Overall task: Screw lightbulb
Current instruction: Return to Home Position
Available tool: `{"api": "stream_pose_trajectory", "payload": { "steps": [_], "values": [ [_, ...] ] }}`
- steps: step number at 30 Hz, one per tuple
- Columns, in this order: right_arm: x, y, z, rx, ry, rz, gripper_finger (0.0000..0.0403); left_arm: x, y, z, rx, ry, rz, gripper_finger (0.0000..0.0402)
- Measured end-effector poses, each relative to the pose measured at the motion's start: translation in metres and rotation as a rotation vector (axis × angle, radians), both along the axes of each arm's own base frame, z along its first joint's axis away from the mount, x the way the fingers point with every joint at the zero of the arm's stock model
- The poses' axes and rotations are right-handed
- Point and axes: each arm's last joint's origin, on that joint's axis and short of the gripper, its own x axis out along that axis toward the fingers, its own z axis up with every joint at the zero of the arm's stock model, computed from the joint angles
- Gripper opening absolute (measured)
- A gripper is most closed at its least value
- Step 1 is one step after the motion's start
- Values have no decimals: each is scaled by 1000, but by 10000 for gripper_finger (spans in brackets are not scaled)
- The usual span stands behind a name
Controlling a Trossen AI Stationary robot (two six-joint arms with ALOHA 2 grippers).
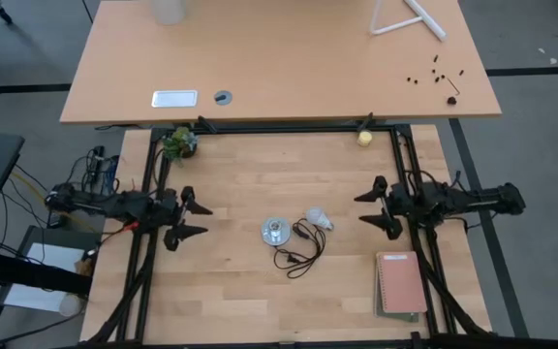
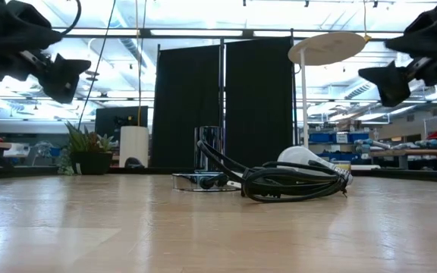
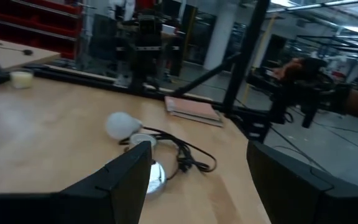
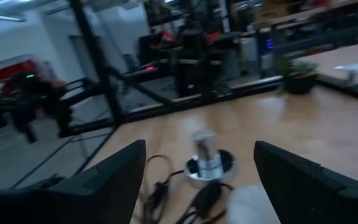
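Seeing lightbulb loose on its side on table, just beside socket disc and cord. Reading left gripper and right gripper as spread, empty, hovering well apart from it. Probably light, slick, fragile: pinch frosted head gently, leave screw base free.

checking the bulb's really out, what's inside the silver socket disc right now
Nothing but its own upright metal holder. The socket disc holds no bulb; the lightbulb lies on the table beside it, by the black cord. The holder's inside is not visible.
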Motion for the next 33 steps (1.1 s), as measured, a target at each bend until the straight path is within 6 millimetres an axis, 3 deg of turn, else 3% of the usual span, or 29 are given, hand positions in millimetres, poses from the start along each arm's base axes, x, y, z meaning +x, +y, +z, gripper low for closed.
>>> {"api": "stream_pose_trajectory", "payload": {
  "steps": [18,33],
  "values": [
    [-4,-37,0,-1,-2,-389,307,2,17,0,0,0,177,268],
    [-5,-42,0,0,0,-438,308,2,22,1,-2,-15,237,268]
  ]
}}
